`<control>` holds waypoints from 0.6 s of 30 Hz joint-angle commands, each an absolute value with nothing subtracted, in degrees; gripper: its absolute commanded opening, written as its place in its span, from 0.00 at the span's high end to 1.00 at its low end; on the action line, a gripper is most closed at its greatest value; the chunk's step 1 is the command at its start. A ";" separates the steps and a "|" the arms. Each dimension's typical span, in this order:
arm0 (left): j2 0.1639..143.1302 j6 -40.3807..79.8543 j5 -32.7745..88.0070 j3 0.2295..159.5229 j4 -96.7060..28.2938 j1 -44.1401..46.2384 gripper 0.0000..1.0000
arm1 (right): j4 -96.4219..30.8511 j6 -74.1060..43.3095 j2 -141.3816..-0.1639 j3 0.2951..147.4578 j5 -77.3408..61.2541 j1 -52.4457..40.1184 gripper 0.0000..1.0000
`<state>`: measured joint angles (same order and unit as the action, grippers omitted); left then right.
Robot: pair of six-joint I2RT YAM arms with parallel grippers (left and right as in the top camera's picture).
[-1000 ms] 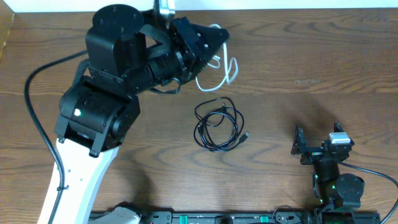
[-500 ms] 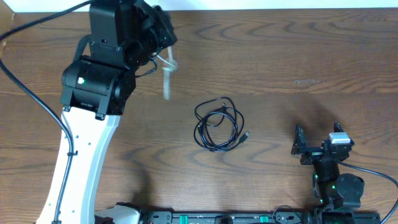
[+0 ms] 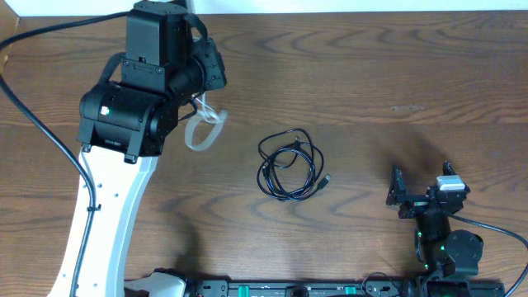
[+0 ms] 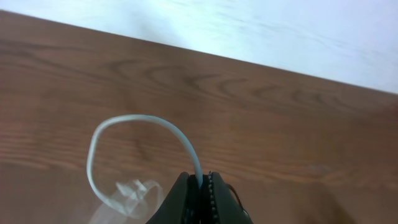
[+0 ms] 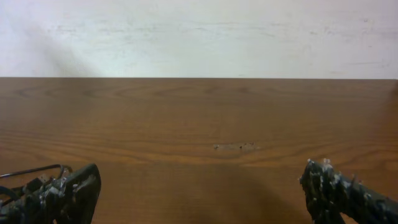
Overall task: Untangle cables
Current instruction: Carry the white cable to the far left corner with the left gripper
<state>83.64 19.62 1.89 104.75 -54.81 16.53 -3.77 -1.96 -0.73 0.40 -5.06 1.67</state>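
Landmark for all positions: tangled coil of one thin black flexible cable (image 3: 265, 175), lying flat near the middle of the brown wood-grain worktop (image 3: 396, 74), with one small end plug (image 3: 327, 179) sticking out at its right side.

Left jaws: pressed together, pinching a thin white flexible cable (image 4: 140, 117).
- In the left wrist view, gripped right at the jaw tips.
- From the closed gap, arching up and over to the left in one open loop, then dropping back toward the bottom-left corner.
- Upper part of the loop held clear above the wood grain.
- Lower part blurred and hard to trace; impossible to tell whether touching the worktop.

In the overhead view, seen hanging as a pale loop just beside the black-and-white left arm (image 3: 124, 124). Located up and to the left of the black coil, well apart from it.

Right jaws: spread wide, gripping nothing.
- Positioned to the right of the black coil and slightly nearer the front edge, apart from it.
- In the right wrist view, only bare wood grain between the two dark fingers (image 5: 68, 190), with a pale wall (image 5: 199, 31) behind the far edge.

Black coil itself: untouched by either pair of jaws, strands looped over one another in a rough oval.
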 commanded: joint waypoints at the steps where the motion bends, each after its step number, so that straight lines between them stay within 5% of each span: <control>1: 83.42 16.23 9.45 105.71 -52.95 16.34 0.92 | -4.03 -2.07 -0.71 0.32 -4.64 1.41 0.01; 9: 90.00 9.78 9.63 105.71 -35.20 10.83 0.93 | -4.03 -2.07 -0.71 0.32 -4.64 1.41 0.01; 18: 107.44 8.80 -0.54 106.65 -3.49 -9.04 0.91 | -4.03 -2.07 -0.71 0.32 -4.64 1.41 0.01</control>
